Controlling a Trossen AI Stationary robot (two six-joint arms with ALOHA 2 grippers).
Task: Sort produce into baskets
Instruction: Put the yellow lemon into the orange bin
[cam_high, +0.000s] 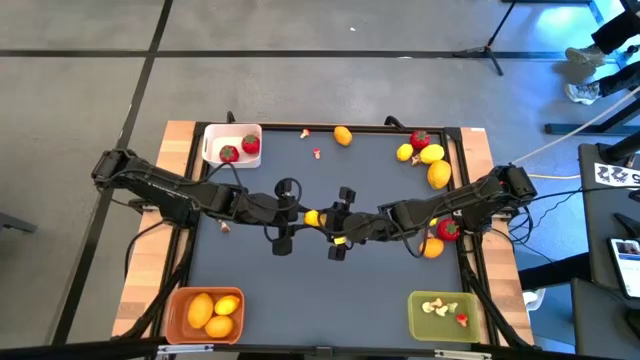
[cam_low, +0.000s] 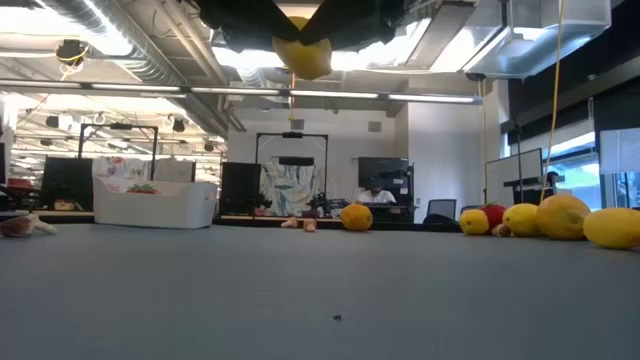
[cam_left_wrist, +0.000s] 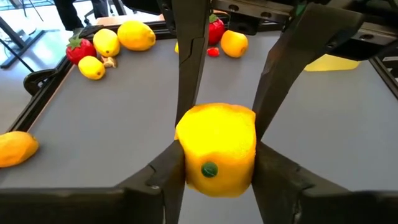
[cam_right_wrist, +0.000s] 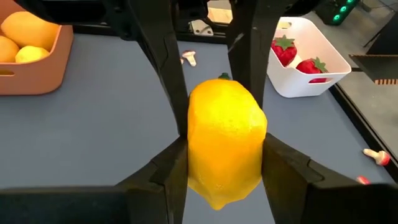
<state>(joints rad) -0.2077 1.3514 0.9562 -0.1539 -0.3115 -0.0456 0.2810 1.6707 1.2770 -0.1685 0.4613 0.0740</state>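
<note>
A yellow lemon hangs above the table's middle between my two grippers; the low view shows it high over the table. My left gripper reaches it from the left and my right gripper from the right, both shut on it. The white basket at the far left holds two strawberries. The orange basket at the near left holds lemons and oranges. The olive-green basket at the near right holds small bits. My left gripper pinches the lemon's two sides between its fingers, near the end with the green stem dot. The fingers come slanting down from the table's left. The lemon is lifted clear of the table. My right gripper pinches the lemon's two sides between its fingers, at the lemon's other end. The fingers come slanting down from the table's right, opposite the left fingers. The lemon is clear of the table.
Loose produce lies on the table: an orange at the far middle, a strawberry and lemons at the far right, a strawberry and an orange under the right arm, and small bits.
</note>
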